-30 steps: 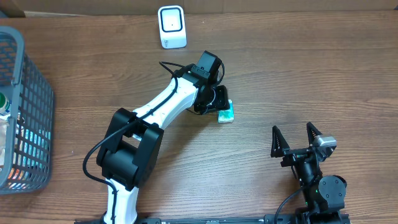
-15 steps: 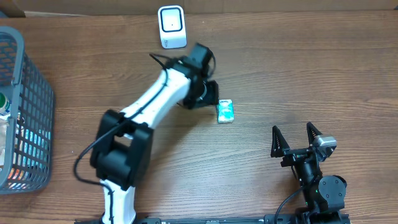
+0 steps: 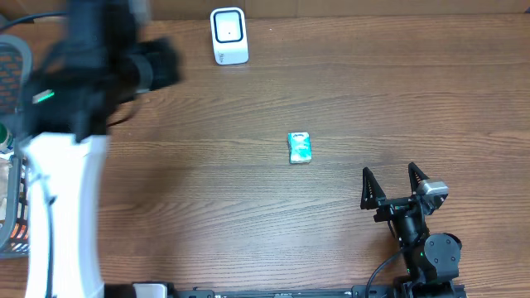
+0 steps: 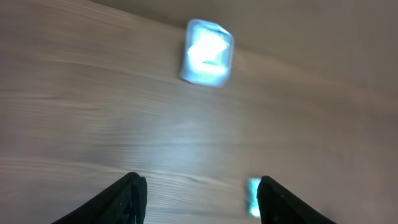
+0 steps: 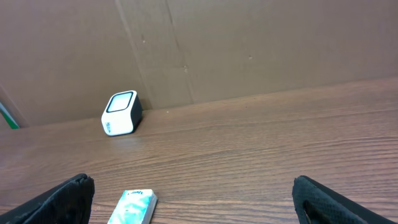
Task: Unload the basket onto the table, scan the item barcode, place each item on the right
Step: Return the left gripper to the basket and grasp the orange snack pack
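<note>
The item, a small teal-and-white packet [image 3: 300, 147], lies flat on the wooden table near the middle, with nothing touching it. The white scanner [image 3: 228, 35] with a pale, dark-framed window stands at the back edge. My left gripper [image 3: 157, 66] is blurred at the far left, well away from both. In the left wrist view its jaws [image 4: 199, 186] stand open and hold nothing; the scanner [image 4: 208, 59] and packet [image 4: 254, 196] are blurred beyond them. My right gripper [image 3: 389, 178] rests open at the front right. The right wrist view has the packet [image 5: 132, 207] and scanner [image 5: 121, 113] ahead of the right gripper [image 5: 191, 186].
A grey wire basket [image 3: 8, 83] holding several items stands at the left edge, partly behind my left arm. A brown cardboard wall [image 5: 249, 50] runs along the back of the table.
My left arm has swung from beside the packet to the far left, leaving the packet on the table. The right arm has not moved.
</note>
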`<state>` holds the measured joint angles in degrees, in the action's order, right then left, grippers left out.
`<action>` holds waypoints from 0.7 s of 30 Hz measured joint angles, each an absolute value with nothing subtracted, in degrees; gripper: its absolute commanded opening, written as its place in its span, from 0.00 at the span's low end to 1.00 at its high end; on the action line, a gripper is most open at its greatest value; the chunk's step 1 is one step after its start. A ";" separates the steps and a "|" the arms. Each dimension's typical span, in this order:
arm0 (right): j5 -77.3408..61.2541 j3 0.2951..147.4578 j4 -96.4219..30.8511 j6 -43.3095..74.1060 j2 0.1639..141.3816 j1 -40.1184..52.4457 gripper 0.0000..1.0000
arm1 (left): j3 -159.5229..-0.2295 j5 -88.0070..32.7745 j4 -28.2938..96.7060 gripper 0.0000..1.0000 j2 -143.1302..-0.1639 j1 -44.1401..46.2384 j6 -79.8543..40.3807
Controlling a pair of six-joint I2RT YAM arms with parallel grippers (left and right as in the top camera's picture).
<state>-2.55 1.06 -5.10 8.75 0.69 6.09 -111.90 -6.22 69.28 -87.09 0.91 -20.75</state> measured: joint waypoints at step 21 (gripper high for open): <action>-2.55 1.06 -5.08 8.75 0.69 6.09 1.00 | -101.27 -1.56 68.77 0.54 -87.81 -46.92 -25.61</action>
<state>-2.55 1.06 -5.08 8.75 0.69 6.09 -101.27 -1.56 68.77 -87.81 -46.92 -25.61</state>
